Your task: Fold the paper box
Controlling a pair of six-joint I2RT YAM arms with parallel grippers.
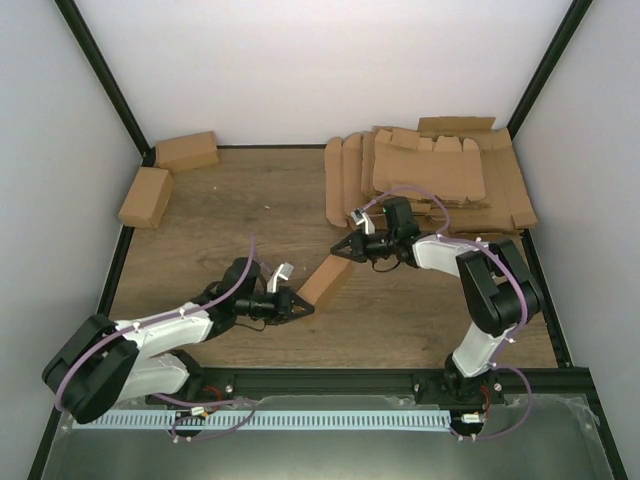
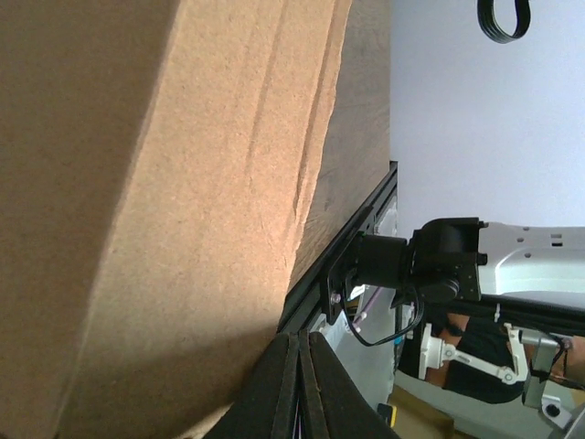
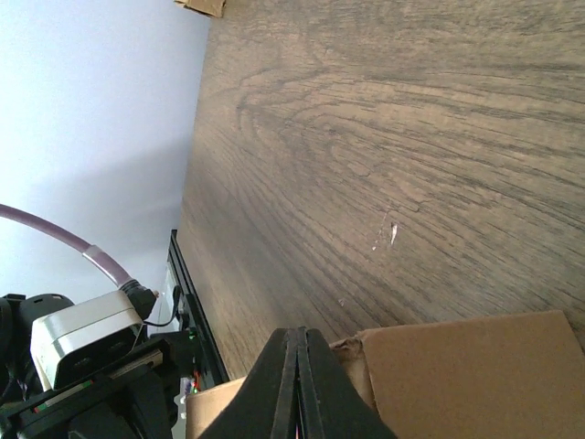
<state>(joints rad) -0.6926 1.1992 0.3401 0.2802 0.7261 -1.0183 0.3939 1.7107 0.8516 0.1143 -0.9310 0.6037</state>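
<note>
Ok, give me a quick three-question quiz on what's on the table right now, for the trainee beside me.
1. True or false: the left tool and the right tool are both shut, one at each end of the paper box.
2. Where does the stack of flat cardboard sheets lie? A) at the far right of the table; B) at the far left; C) between the arm bases.
3. How many finished boxes sit in the far left corner?
Key: 1 true; 2 A; 3 two.
</note>
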